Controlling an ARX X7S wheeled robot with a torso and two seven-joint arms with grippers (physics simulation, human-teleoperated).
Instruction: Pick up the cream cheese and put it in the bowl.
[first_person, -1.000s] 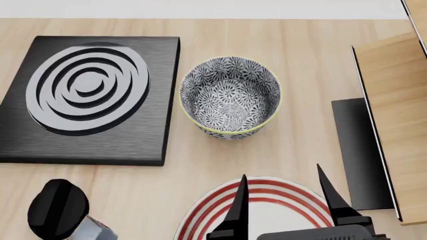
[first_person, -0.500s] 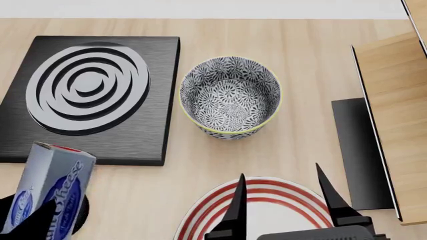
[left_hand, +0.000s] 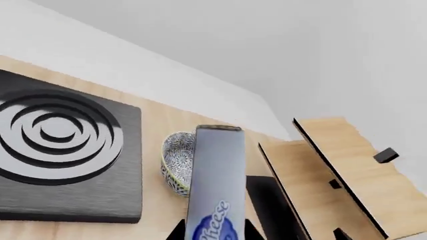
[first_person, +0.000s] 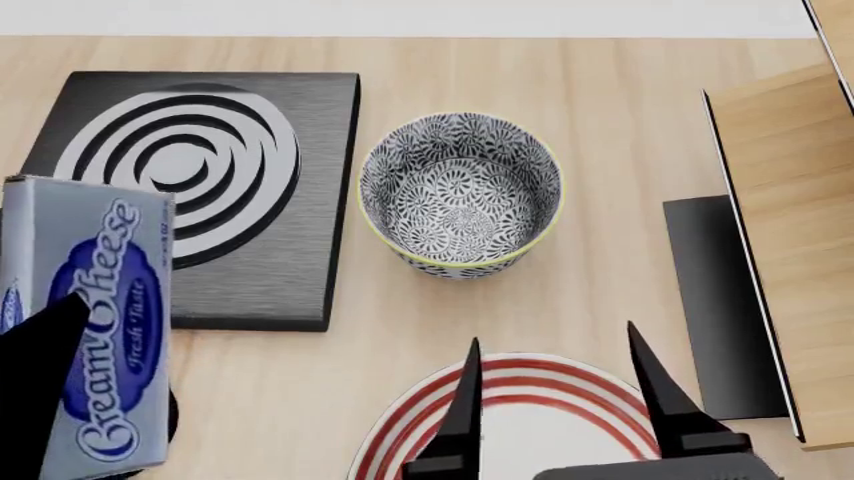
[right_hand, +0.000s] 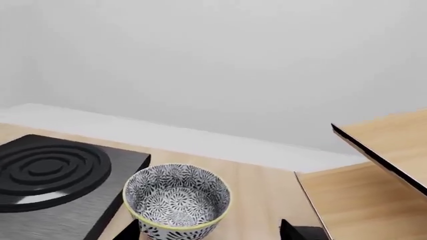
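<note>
Left of the bowl (first_person: 461, 195), cream cheese (first_person: 100, 325) clenched in left gripper (first_person: 40, 400), raised.

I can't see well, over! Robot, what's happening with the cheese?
Left hand holds cream cheese up. Right hand open, empty, over plate. Bowl empty, path clear.

Light wood counter (first_person: 601, 90), grain running front to back. Plain pale grey wall (right_hand: 213, 65) behind, meeting counter at white strip. Black hob slab (first_person: 287, 200) with silver concentric rings on counter's left part. Wooden cabinet (first_person: 794, 200) with dark edging at right. Lighting even, soft shadows.
</note>
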